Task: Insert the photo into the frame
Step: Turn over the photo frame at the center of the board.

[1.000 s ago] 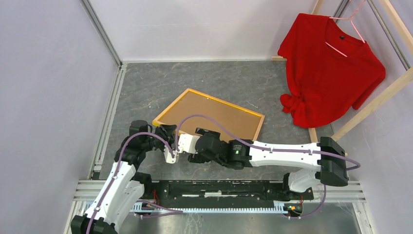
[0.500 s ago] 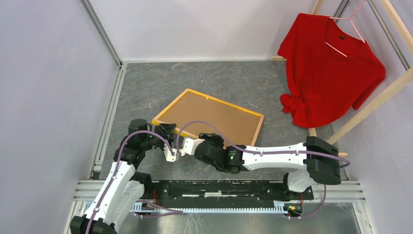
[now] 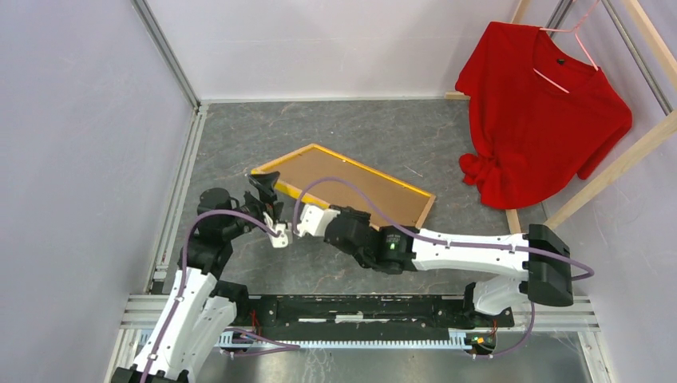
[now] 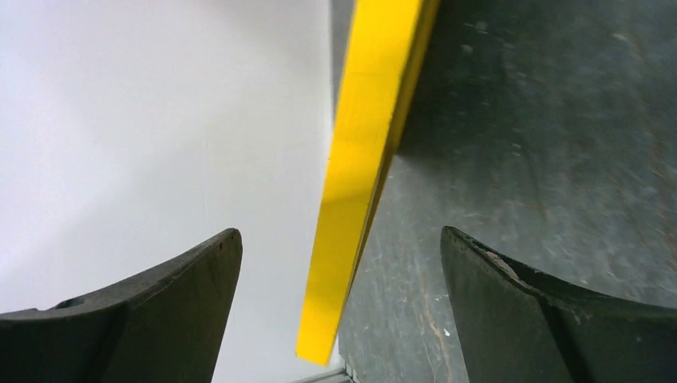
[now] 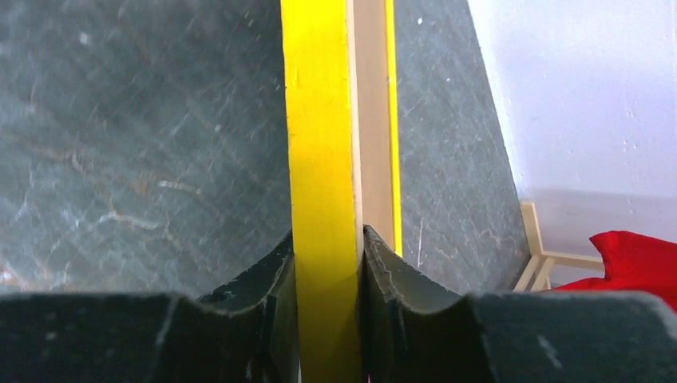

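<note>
- Yellow wood fills both wrist views: the frame (image 3: 283,159) lies left of the middle of the grey stone-patterned table (image 3: 383,128), back side up, with its brown backing board (image 3: 351,185) showing.
- It looks tilted, its near long side seemingly raised off the table.
- The right gripper (image 3: 302,217) is clamped on that near side. In its own view the two dark fingers (image 5: 267,287) press against either face of the yellow edge (image 5: 319,120), with pale bare wood showing beside it.
- The left gripper (image 3: 266,191) sits at the frame's near left corner with its jaws spread wide and nothing in them.
- In the left wrist view the yellow edge (image 4: 359,159) runs between the fingers (image 4: 184,279) and touches neither.
- The white surface to the left of that edge is too plain to identify.
- A red shirt (image 3: 543,112) hangs on a wooden rack (image 3: 615,159) at the far right, well apart from the frame.
</note>
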`<state>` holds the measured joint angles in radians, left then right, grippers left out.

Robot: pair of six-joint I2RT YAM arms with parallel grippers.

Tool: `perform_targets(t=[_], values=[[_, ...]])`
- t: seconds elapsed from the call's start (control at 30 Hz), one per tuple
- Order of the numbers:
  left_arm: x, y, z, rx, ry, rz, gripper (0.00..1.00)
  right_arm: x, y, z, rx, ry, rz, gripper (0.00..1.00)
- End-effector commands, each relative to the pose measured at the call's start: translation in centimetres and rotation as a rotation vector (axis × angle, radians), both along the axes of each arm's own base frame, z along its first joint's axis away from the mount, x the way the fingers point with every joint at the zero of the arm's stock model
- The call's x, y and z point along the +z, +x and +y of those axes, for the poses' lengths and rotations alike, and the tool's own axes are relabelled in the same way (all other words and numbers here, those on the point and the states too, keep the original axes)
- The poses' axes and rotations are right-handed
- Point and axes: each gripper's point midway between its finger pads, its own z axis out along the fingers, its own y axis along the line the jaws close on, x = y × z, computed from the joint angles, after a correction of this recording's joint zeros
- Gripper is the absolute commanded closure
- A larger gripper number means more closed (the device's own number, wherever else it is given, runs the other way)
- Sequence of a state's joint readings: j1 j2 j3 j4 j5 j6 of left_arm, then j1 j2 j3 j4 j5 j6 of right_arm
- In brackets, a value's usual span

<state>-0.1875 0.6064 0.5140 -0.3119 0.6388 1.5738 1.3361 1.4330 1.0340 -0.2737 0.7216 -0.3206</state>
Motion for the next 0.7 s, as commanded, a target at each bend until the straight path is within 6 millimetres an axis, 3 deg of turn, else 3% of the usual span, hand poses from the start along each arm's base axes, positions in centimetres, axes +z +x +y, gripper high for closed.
perform_targets(t=[0.0,0.3,0.47,0.57,0.67], values=[[8.3,1.7,0.9,0.177,-0.31,0.025,0.0,9.6,2.9,2.6,-0.062,0.334,0.012,0.73],[17.0,4.7,3.2,0.414,-0.77,0.117,0.0,15.2,10.0,4.7,-0.073,0.495,0.292,0.74],[17.1,7.0,2.7,0.5,-0.866,0.336,0.0,16.3,14.5,4.1,-0.078,0.622,0.447,0.72],[16.1,7.4,2.0,0.504,-0.874,0.466,0.0,15.0,18.5,0.9,-0.119,0.738,0.552,0.72],[14.6,7.6,1.7,0.506,-0.863,0.568,0.0,12.3,21.0,-2.4,-0.158,0.835,0.651,0.73]])
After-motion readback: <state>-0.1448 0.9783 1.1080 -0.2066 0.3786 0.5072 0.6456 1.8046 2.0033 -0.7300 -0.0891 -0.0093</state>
